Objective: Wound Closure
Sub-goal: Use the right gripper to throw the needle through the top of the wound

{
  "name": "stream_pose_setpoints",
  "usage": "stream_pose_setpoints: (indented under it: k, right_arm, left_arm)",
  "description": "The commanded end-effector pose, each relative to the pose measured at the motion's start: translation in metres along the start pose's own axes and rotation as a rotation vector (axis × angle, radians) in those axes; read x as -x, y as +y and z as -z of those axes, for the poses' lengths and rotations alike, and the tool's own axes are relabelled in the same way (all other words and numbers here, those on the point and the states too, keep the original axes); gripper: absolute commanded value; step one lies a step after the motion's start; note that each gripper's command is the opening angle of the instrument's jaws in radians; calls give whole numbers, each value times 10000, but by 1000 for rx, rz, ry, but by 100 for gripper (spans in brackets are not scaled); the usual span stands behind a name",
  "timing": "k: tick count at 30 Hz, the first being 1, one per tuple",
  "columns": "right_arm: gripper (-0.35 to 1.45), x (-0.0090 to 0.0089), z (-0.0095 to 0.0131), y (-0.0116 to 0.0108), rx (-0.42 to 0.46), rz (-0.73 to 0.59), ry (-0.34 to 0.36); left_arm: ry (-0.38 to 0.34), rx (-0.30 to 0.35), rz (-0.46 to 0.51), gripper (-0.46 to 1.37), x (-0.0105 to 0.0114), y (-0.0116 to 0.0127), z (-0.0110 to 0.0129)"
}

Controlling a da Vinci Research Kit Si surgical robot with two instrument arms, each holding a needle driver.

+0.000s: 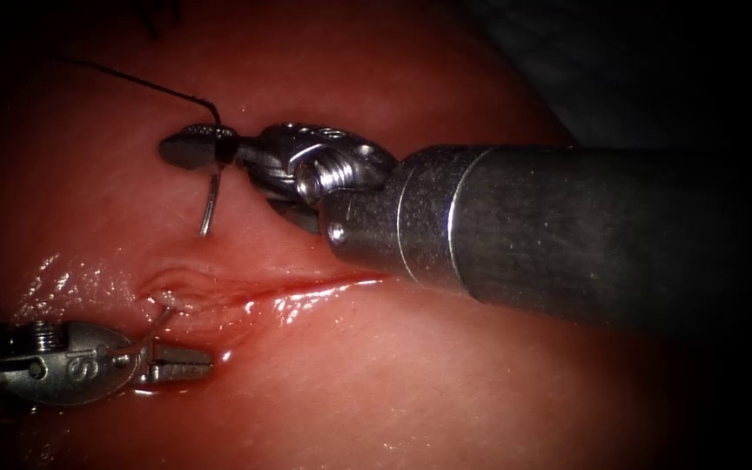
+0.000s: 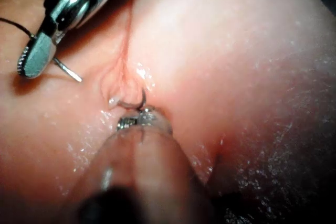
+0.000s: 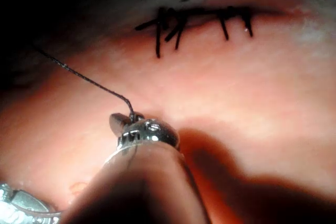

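My right tool (image 1: 198,148) comes in over the tissue (image 1: 393,374) and is shut on the curved needle (image 1: 211,200) near its tail, where the black thread (image 1: 150,84) joins. From there the needle runs down into the tissue on the far side of the cut (image 1: 306,283), at the cut's left end. It comes out again in the cut and curves to my left tool (image 1: 183,361), where the needle's tip lies free behind the jaws. In the left wrist view the needle (image 2: 131,103) hooks up out of the tissue over my left tool (image 2: 139,121). The thread (image 3: 79,74) trails off from my right tool (image 3: 126,124).
The right tool's thick shaft (image 1: 567,226) lies across the right half of the cut. Wet red fluid (image 1: 54,278) glistens near the cut's left end. A row of dark stitches (image 3: 199,22) closes another line farther back on the tissue.
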Motion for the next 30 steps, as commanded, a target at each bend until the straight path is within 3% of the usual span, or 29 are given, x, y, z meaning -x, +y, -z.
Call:
stream_pose_setpoints:
  k: [1, 6, 16, 30]
  right_arm:
    - [-35, -1, 0, -1, -14, -38, -29]
    - [-35, 11, 1, -10, -63, -114, -116]
    - [-35, 48, -20, -29, -95, -167, -203]
    - [-35, 96, -13, -42, -112, -215, -352]
  left_arm:
    - [0, 9, -2, -35, -1, 0, 0]
    - [0, 10, -8, -35, -2, -3, 0]
    - [-1, 8, -15, -35, -2, -5, -1]
    - [-1, 9, -15, -35, -3, -5, 0]
